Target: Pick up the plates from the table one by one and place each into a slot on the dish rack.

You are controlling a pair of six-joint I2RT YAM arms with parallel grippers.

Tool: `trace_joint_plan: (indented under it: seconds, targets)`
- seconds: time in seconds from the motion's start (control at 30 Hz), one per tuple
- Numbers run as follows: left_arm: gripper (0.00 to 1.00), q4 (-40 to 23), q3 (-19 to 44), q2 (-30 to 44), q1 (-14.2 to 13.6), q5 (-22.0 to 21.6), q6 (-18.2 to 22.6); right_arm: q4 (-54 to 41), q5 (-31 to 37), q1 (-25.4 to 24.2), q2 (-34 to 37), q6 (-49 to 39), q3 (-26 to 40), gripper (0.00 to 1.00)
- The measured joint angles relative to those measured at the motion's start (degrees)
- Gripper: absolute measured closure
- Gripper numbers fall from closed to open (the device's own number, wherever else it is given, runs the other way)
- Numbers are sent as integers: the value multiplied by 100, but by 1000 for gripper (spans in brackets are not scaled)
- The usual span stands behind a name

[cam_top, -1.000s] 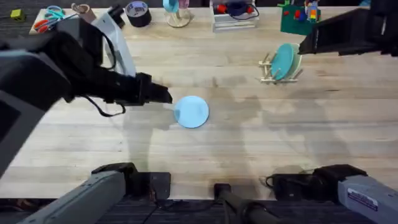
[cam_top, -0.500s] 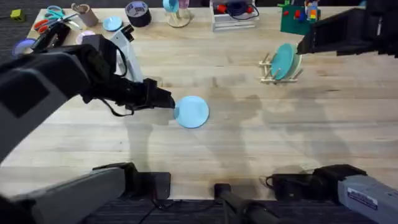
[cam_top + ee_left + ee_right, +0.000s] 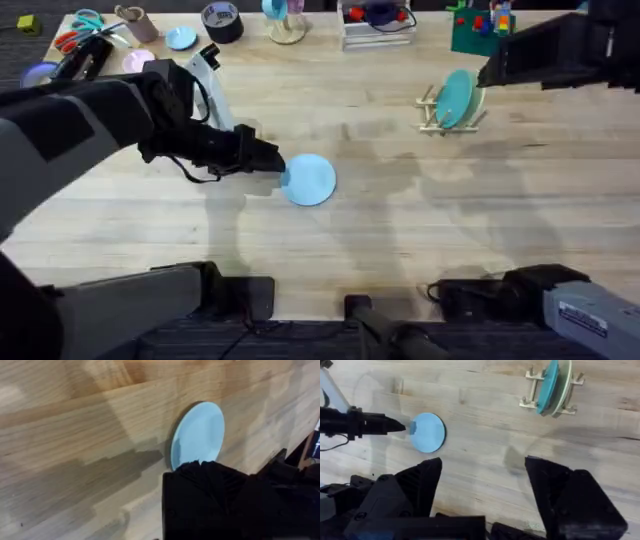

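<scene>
A light sky-blue plate lies on the table near the middle. My left gripper comes in low from the left and is shut, empty, with its tip at the plate's near rim. The dish rack stands at the back right. It holds a darker teal plate on edge, and a pale cream plate stands right behind that one. My right gripper hovers high beside the rack, open and holding nothing.
Along the back edge are scissors, a black tape roll, small blue and pink discs, a white wire-frame box and a green block. Bare planks stretch between the blue plate and the rack.
The left arm has come down a little, its tip still at the blue plate's rim. The plate and the right arm have stayed where they were.
</scene>
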Motion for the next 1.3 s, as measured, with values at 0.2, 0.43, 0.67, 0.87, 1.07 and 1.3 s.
trace_joint_plan:
  seconds: [0.2,0.43,0.67,0.87,1.07,1.3]
  targets:
    - [957,-20,0,0,-1,55,0,0,0,0,0,0,0,8]
    - [958,-44,0,0,-2,177,-2,0,0,0,0,0,0,7]
    - [958,0,0,0,-170,283,-2,0,0,0,0,0,0,7]
    - [958,76,0,0,-285,303,-24,0,0,0,0,0,0,7]
    - [958,90,0,0,-286,268,-87,0,0,0,0,0,0,7]
    - [958,208,0,264,-285,150,-218,0,0,0,0,-1,0,7]
